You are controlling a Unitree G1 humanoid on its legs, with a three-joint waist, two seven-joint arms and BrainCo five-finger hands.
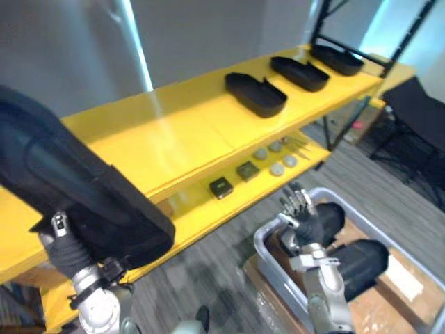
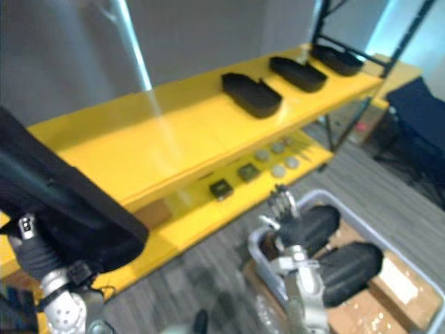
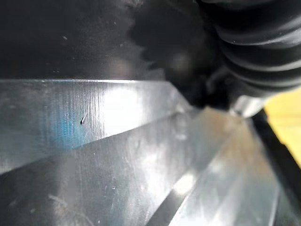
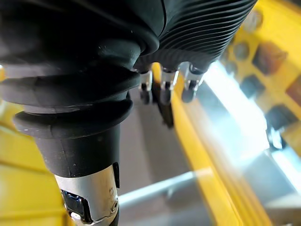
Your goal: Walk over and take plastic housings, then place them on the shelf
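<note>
Clearance decides the coming placement. Nearest, at the lower left of the left eye view, the carried housing (image 1: 83, 188) rides above the left hand (image 1: 64, 245). It is a large black plastic shell, matte, with a rounded end. Its long axis slants from the left edge down toward the lower centre and crosses the shelf's front edge in the picture. The left hand is closed on the shell. At the lower centre-right the right hand (image 1: 297, 209) stands upright, its fingers (image 4: 164, 92) relaxed and holding nothing. It is just over the grey bin (image 1: 259, 242), where more binned housings (image 1: 365, 261) lie. Beyond, the yellow shelf (image 1: 174, 132) runs from lower left to upper right. Its bare top board lies straight behind the carried housing, so the left arm is the nearer one and the move is likely up and away. On the lower board sit dark square parts (image 1: 220, 186) and grey discs (image 1: 277, 169). Farthest, at the upper right, three shelved housings (image 1: 256, 94) lie crosswise in a row, on the same slant as the carried one.
</note>
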